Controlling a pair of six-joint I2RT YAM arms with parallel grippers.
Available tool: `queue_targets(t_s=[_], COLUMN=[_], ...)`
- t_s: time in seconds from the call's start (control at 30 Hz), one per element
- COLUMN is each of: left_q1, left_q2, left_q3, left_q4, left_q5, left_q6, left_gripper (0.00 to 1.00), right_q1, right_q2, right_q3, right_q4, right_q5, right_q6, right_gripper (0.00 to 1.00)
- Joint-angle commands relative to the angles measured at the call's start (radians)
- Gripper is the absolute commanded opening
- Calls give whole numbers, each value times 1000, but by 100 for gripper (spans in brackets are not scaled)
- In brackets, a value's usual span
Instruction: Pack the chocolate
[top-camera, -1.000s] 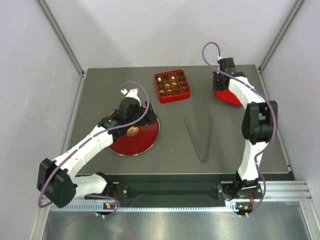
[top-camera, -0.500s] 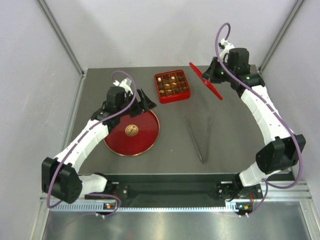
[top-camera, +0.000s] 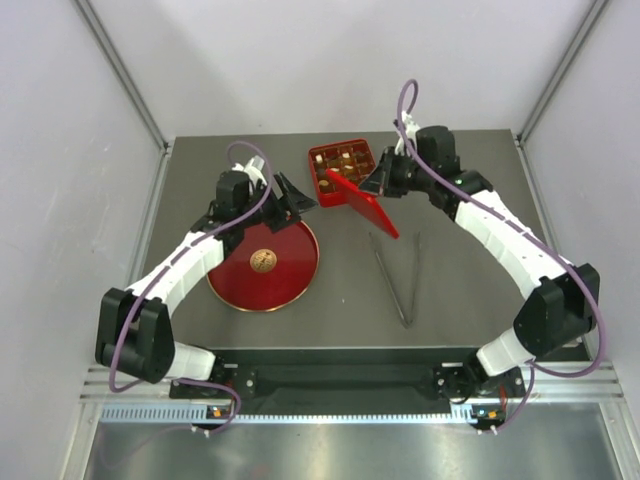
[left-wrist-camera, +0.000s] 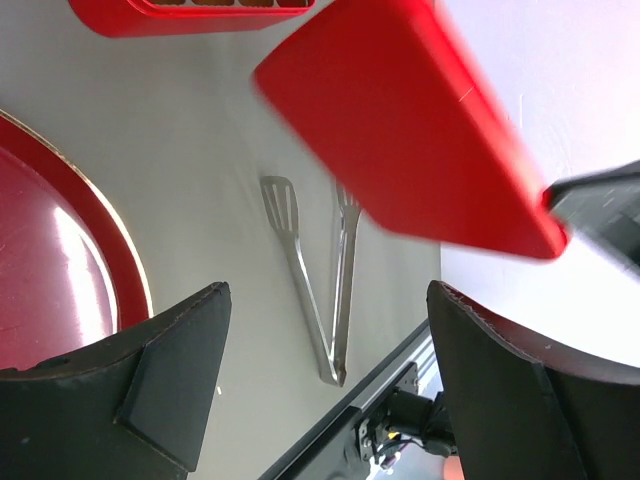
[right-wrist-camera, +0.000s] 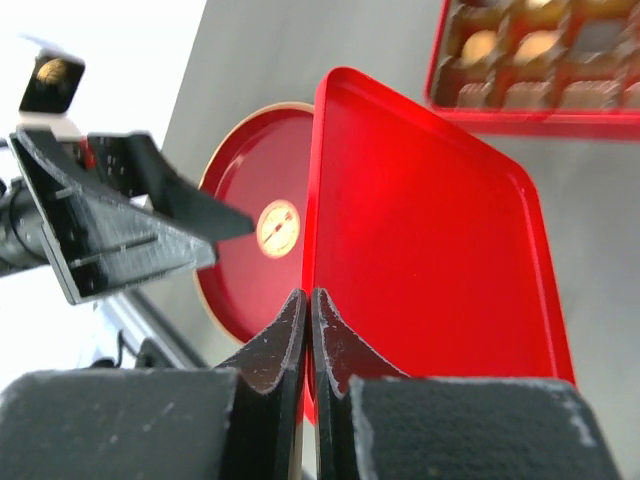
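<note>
The chocolate (top-camera: 340, 166) sits in the compartments of an open red box (top-camera: 317, 190) at the back centre; the right wrist view shows the pieces (right-wrist-camera: 540, 45) at its top right. My right gripper (top-camera: 376, 187) (right-wrist-camera: 310, 300) is shut on the rim of a red lid (top-camera: 366, 208) (right-wrist-camera: 430, 250), which hangs tilted over the box's front right corner. My left gripper (top-camera: 295, 198) (left-wrist-camera: 330, 290) stands open and holds nothing, just left of the box, with the lid (left-wrist-camera: 410, 130) in the air ahead of it.
A round red plate (top-camera: 290, 280) (right-wrist-camera: 235, 285) lies front left, marked with a round gold emblem. Metal tongs (top-camera: 398, 275) (left-wrist-camera: 320, 300) lie on the table right of the plate. Grey walls stand on both sides.
My right arm swung the lid from the back right leftward and up to the box. My left gripper moved back a little and now sits beside the box.
</note>
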Motion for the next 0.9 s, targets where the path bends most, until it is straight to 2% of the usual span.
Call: queue_targets(t_s=[0.0,0.2,0.47,0.63,0.87], left_q1=[11,14,22,27,49], left_q2=[-1,17,45,13,-62], left_q3=[-10,-20,-37,-69,-99], left_q4=[74,34,85,99,44], left_q5=[33,-3,51,60,2], left_q6=[-24,-70,-222,-262,-267], left_gripper=[84,86,88,89,89], right_q1=[51,119,180,201,206], right_q2=[-62,-39,3,26,50], right_q3=[-27,-81,-89,-81,-86], right_q4=[164,195,213,218,226], right_q5=[-34,-22,4,24,38], right_q6=[62,63,62,60,57], right_gripper=[0,0,0,0,0])
